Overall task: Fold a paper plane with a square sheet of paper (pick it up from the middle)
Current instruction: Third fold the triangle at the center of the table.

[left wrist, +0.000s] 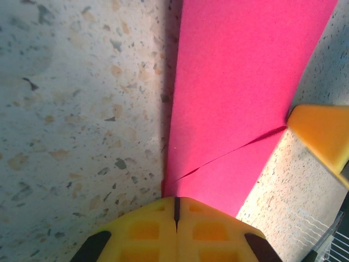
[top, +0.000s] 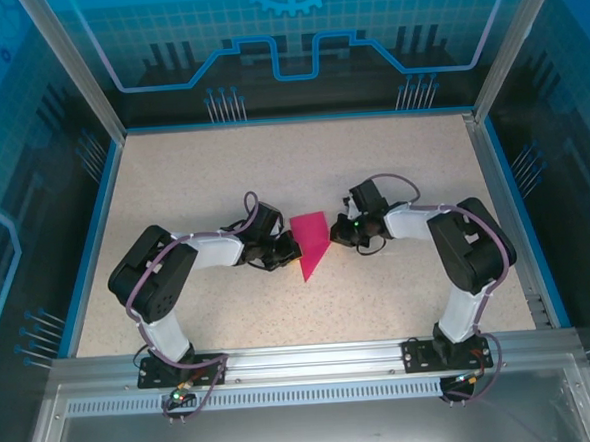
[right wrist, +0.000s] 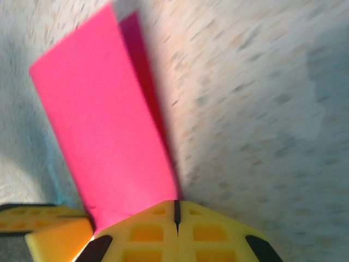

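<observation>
We see the paper [top: 311, 242] lying near the middle of the speckled tabletop [top: 272, 172], between the two arms. From above it is folded into a narrow shape, broad at the far end and tapering to a point toward the arm bases. The left end effector [top: 285, 250] sits at its left edge and the right end effector [top: 338, 234] at its right edge.

In the left wrist view, the left yellow fingers [left wrist: 147, 229] are closed tip to tip, touching the near end of the paper, where a slanted fold line crosses it. A yellow fingertip [left wrist: 322, 134] of the other arm meets the paper's far edge.

In the right wrist view, the right fingers [right wrist: 207, 232] are likewise closed at the paper's near corner. The left pair most likely nips the paper; we cannot tell whether the right pair does.
</observation>
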Motion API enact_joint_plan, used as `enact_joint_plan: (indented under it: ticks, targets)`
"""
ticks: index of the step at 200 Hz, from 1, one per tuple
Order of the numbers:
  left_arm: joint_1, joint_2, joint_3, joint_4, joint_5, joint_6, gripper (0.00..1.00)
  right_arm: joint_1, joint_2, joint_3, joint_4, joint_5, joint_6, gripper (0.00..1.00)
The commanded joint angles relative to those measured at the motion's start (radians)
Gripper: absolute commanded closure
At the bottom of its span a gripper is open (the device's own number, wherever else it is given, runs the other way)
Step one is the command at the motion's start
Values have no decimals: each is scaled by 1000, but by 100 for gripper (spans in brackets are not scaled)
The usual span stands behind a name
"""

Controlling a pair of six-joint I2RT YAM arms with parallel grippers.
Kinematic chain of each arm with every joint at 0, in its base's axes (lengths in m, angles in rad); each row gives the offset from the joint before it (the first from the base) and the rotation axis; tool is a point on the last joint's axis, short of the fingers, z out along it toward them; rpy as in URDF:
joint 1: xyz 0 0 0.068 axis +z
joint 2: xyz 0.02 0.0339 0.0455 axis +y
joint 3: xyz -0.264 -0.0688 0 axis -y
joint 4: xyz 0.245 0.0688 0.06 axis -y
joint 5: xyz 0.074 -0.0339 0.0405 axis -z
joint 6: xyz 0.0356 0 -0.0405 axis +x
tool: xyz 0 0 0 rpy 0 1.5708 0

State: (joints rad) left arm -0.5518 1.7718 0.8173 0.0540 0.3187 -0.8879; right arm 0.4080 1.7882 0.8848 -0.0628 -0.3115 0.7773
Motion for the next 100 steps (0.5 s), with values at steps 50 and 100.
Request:
enact_joint_plan:
  ticks: [50, 100]
  targets:
    - [4, 20, -2, -127, -46, 44, 100, 23, -229, -81, 10, 33, -28, 100]
    - [4, 23, 16, -142, -47, 79, 100, 140, -194, -53, -5, -33, -93, 100]
